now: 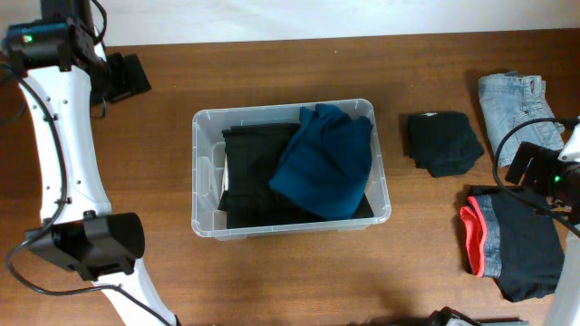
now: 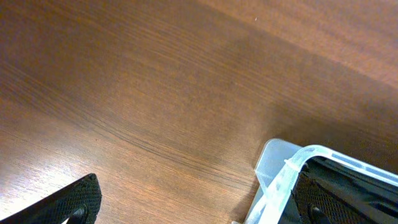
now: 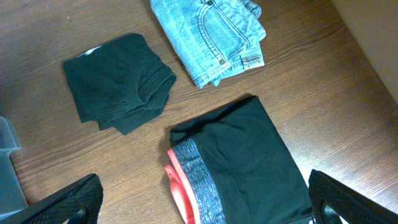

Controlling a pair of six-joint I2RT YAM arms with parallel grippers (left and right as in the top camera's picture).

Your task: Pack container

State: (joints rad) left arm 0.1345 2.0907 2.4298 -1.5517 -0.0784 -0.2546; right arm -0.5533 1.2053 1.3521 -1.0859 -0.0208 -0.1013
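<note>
The left gripper [image 2: 199, 211] hangs over bare table [image 2: 155, 93], its fingers spread wide and holding nothing. A corner of the clear container [image 2: 280, 180] sits just beside its right-hand fingertip. In the tub lie a teal garment [image 1: 326, 163] and a black garment [image 1: 249, 177]. The right gripper [image 3: 208, 202] is equally spread and empty. Black shorts with a grey-and-coral waistband [image 3: 242, 162] lie below its fingers. Ahead of it lie a folded black cloth [image 3: 118, 81] and folded denim [image 3: 208, 37].

- Brown wooden table [image 1: 299, 272], grain visible.
- Folded light-blue jeans [image 3: 208, 37], far right.
- Folded black garment [image 3: 115, 78], near the jeans, apart.
- Black shorts [image 3: 249, 155] with grey-and-coral waistband, near both.
- Teal garment [image 1: 326, 167] lying on black clothing [image 1: 249, 181].
</note>
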